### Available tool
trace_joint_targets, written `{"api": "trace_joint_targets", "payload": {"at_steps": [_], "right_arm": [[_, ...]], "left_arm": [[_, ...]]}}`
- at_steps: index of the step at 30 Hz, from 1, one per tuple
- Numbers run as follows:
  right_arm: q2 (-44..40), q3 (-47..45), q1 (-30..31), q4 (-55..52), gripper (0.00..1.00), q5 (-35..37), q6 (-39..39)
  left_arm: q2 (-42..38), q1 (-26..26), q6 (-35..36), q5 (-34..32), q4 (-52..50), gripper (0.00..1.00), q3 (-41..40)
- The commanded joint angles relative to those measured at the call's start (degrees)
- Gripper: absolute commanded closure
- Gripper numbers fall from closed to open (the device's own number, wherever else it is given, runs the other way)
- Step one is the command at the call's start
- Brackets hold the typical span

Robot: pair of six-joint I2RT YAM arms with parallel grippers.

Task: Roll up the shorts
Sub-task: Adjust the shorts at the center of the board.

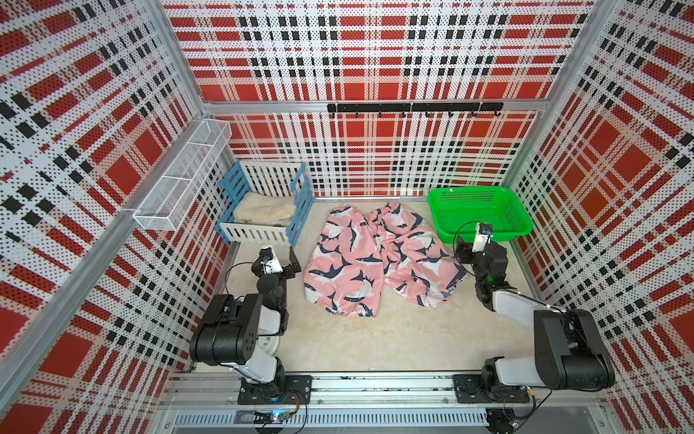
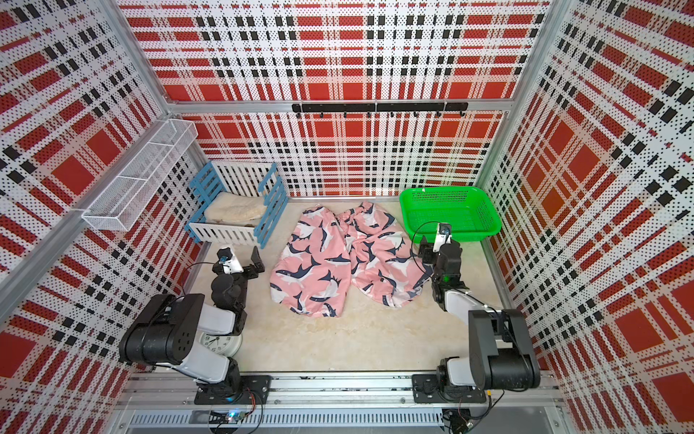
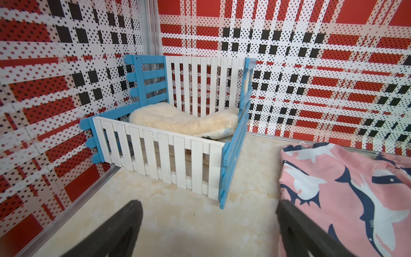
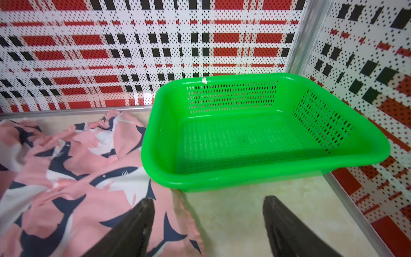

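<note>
The pink shark-print shorts (image 1: 379,259) (image 2: 345,263) lie spread flat mid-table, waistband toward the back wall, both legs toward the front. My left gripper (image 1: 291,266) (image 3: 209,203) hovers open just left of the shorts, with only bare table between its fingers; the shorts (image 3: 347,200) lie beside one finger. My right gripper (image 1: 463,250) (image 4: 208,199) stands open at the shorts' right edge. One of its fingers is over the shorts (image 4: 66,178), the other over bare table, and the hem runs between them unclamped.
A green basket (image 1: 469,189) (image 4: 266,175) sits at the back right, close to the right gripper. A blue-and-white slatted crate (image 1: 255,233) (image 3: 160,155) at the back left holds a cream fluffy cloth (image 1: 263,212). A clock (image 2: 216,342) lies under the left arm. A wire shelf (image 1: 180,180) hangs on the left wall.
</note>
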Motion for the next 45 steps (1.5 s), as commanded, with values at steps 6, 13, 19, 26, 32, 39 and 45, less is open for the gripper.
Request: {"api": "trace_joint_targets", "payload": {"at_steps": [6,13,19,26,32,39,45], "right_arm": [[-4.4,6.7,-0.7,-28.0,0.21,-3.9,6.4],[-2.4,10.4,1.0,-38.3,0.35,-15.4,11.5],[2.6,15.9,11.4,-43.1,0.36,-15.2,11.5],[14.5,23.8,23.4,-43.5,0.37,-11.9,15.9],[28.4,38.0,25.9,-44.9,0.39,-11.7,17.9],[42.0,51.6,25.6,-49.4,0.41,-9.8,18.6],[53.4,64.8,25.0,-52.6,0.43,-11.8,18.6]], "left_arm": [[-4.6,-6.9,4.2,-12.2,-3.7,0.01,0.7],[-13.5,-19.2,1.5,-30.2,-28.7,0.01,12.6],[-10.4,-19.0,-14.6,-13.8,-54.1,0.02,27.5],[7.5,-17.7,-13.1,0.1,-75.3,0.07,49.4],[17.3,-17.5,-14.3,4.2,-84.7,0.09,57.2],[15.9,-21.0,-17.1,7.4,-87.3,0.09,46.8],[14.2,-28.5,-20.6,10.2,-85.3,0.09,38.5]]}}
